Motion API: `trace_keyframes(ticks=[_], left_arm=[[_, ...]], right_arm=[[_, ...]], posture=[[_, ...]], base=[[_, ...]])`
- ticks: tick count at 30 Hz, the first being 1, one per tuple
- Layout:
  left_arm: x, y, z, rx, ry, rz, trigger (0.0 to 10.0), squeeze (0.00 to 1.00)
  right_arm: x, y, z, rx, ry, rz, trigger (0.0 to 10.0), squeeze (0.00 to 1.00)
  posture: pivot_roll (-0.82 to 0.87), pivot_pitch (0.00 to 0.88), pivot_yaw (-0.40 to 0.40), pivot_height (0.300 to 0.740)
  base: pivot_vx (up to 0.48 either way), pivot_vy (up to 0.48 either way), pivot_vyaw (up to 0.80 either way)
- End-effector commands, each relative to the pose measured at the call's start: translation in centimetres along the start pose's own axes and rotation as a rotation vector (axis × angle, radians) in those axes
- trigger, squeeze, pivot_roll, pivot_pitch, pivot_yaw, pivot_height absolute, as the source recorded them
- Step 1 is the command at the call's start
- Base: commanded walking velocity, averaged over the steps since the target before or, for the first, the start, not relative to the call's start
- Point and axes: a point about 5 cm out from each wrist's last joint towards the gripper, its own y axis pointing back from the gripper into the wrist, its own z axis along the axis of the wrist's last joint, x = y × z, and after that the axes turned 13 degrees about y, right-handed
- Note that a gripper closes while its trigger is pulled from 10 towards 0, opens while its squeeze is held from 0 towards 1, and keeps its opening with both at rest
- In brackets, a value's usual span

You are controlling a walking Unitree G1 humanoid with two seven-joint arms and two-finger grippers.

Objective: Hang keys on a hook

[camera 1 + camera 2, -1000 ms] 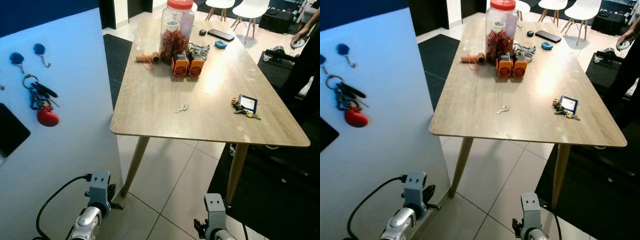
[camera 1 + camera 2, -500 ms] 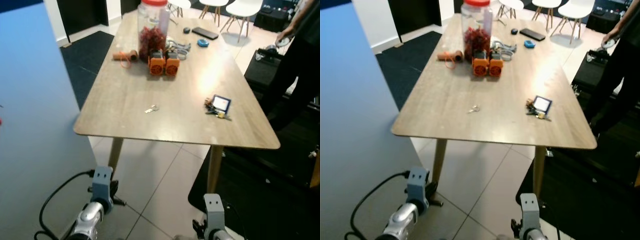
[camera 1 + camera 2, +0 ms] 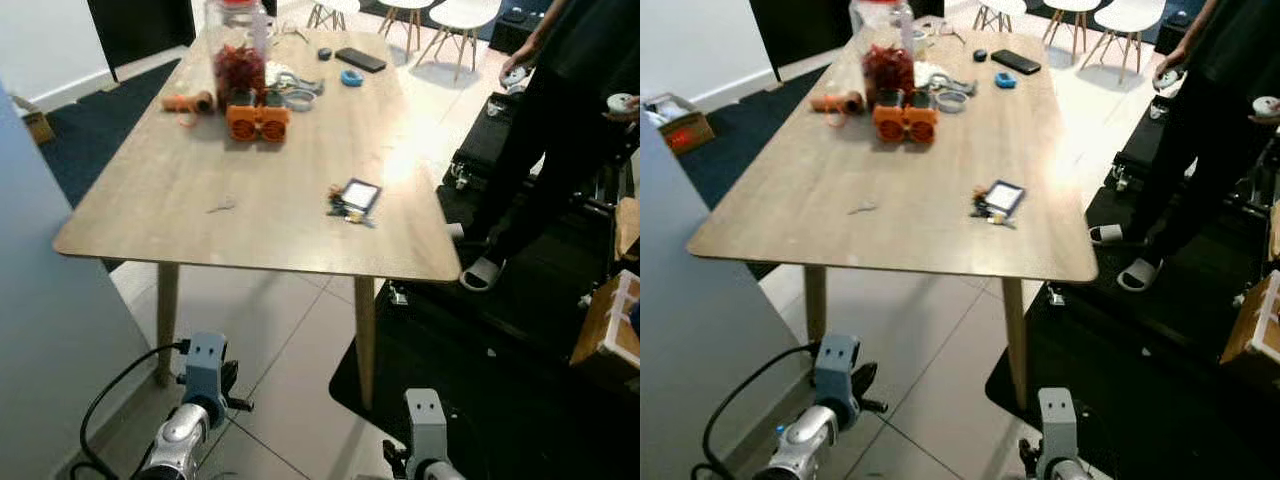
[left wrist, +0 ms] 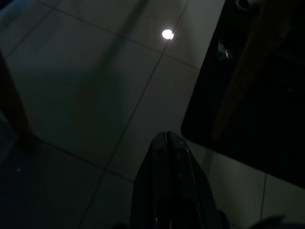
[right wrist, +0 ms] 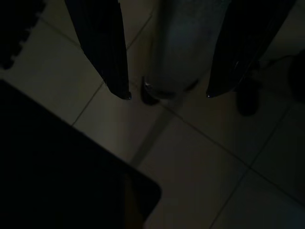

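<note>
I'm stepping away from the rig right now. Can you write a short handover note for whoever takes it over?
Left hand: hanging low over the floor tiles, fingers shut, holding nothing.
Right hand: also idle near the floor, fingers open, holding nothing.
Keys: lying with a card tag near the right edge of the wooden table; a small single key lies further left.
A person stands beyond the table's right side.
Done: nothing picked up.
Left: approach the table, grasp the keys, hang them on a hook.

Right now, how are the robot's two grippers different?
The left gripper has its black fingers pressed shut together; the right gripper has its fingers spread wide open. The left points at pale floor tiles; the right hangs near a dark mat's edge. Both hang low, idle, holding nothing.
</note>
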Motion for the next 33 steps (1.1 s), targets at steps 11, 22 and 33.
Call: trace_keyframes(ticks=[11, 22, 33], left_arm=[[-0.18, -0.1, 0.02, 0.007, -0.02, -0.006, 10.0, 0.0], [-0.11, -0.21, 0.22, 0.009, -0.027, 0.0, 10.0, 0.0], [0.07, -0.19, 0.08, 0.023, -0.005, 0.013, 10.0, 0.0]], right_arm=[[0.16, 0.11, -0.44, 0.011, -0.009, -0.002, 10.0, 0.0], [0.19, 0.1, -0.39, 0.009, -0.014, 0.0, 10.0, 0.0], [0.11, 0.1, -0.36, 0.008, -0.01, -0.002, 10.0, 0.0]], posture=[[0.06, 0.063, -0.034, 0.74], [0.06, 0.055, -0.032, 0.74], [0.05, 0.045, -0.031, 0.74]], base=[[0.0, 0.0, 0.0], [0.0, 0.0, 0.0], [0.0, 0.057, 0.0]])
